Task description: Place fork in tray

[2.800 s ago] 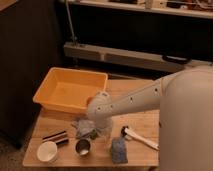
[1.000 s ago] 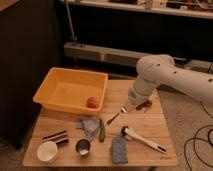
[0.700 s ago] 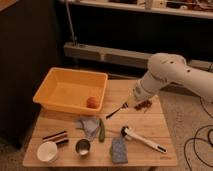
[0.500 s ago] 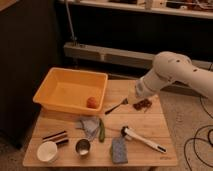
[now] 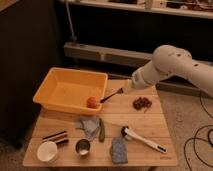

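Note:
My gripper (image 5: pixel 126 88) is at the end of the white arm coming in from the right, just off the right side of the tray. It is shut on the handle of the slim dark fork (image 5: pixel 112 95). The fork is held above the table and slants down to the left, with its tines over the tray's near right corner. The tray (image 5: pixel 52 85) is a large yellow-orange bin on the table's back left. An orange ball (image 5: pixel 92 102) lies in its near right corner, just below the fork's tines.
A brown clump (image 5: pixel 143 103) lies right of the fork. A white-handled, black-tipped tool (image 5: pixel 143 140), a grey cloth (image 5: pixel 88 125), a green piece (image 5: pixel 102 131), a blue-grey pad (image 5: pixel 118 149), a metal cup (image 5: pixel 82 147), a white cup (image 5: pixel 47 151) and dark sticks (image 5: pixel 56 136) fill the front.
The arm has swung away from the table's front to the right side. The gripper has lifted the fork and carried it left and back towards the tray's right corner.

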Controlling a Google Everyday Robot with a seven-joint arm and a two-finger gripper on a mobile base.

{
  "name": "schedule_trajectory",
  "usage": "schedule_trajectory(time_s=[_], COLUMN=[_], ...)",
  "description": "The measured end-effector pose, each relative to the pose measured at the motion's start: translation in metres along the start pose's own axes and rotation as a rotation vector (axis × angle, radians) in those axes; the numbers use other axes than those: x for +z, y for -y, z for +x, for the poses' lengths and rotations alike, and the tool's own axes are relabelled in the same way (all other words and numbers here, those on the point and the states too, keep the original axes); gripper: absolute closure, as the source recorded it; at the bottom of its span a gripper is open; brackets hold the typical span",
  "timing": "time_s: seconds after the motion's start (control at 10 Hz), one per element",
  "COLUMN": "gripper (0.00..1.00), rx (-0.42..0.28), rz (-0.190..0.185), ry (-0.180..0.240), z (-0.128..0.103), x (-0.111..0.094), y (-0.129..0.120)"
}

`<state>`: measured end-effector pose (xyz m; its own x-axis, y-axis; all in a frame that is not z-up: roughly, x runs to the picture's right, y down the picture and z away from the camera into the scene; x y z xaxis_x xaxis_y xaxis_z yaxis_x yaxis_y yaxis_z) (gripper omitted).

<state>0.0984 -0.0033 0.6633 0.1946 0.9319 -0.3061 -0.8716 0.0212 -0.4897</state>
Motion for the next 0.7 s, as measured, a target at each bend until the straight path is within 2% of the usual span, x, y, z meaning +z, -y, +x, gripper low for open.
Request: schedule_trajectory(time_s=[0.3, 0.7], gripper=[1.00, 1.00], rx=[-0.030, -0.118], rz=[-0.044, -0.091], ry=[0.058, 0.195], z=[-0.023, -0.048], x=[0.034, 0.084], y=[-0.029, -0.056])
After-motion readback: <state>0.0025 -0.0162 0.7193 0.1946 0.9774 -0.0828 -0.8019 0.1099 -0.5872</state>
